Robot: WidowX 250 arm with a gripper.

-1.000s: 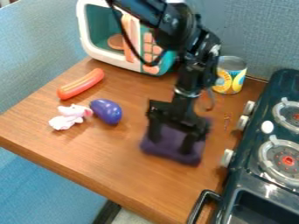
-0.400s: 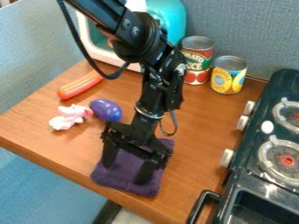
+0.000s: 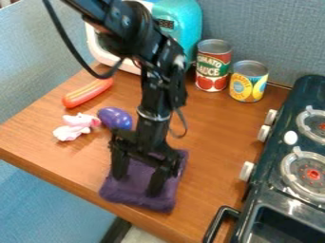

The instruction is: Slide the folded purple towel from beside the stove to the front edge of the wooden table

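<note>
The black gripper (image 3: 136,184) hangs over a folded purple cloth (image 3: 129,196) near the table's front edge, its two fingers spread apart with their tips at the cloth. Whether the tips press on the fabric, I cannot tell. Behind and to the left of the gripper lies a purple eggplant-like toy (image 3: 115,118). Beside it is a small white and pink toy (image 3: 75,126). An orange-red toy hot dog (image 3: 88,93) lies farther back on the left.
A tomato can (image 3: 213,65) and a yellow-labelled can (image 3: 248,81) stand at the back. Left of them is a white and teal toy microwave (image 3: 179,23), partly behind the arm. The dark toy stove (image 3: 277,177) with knobs and a black handle borders the right side.
Gripper and purple cloth have shifted left and toward the front edge since the first frame, uncovering the tomato can. Over the last moment, the arm has leaned slightly left while the cloth barely moved.
</note>
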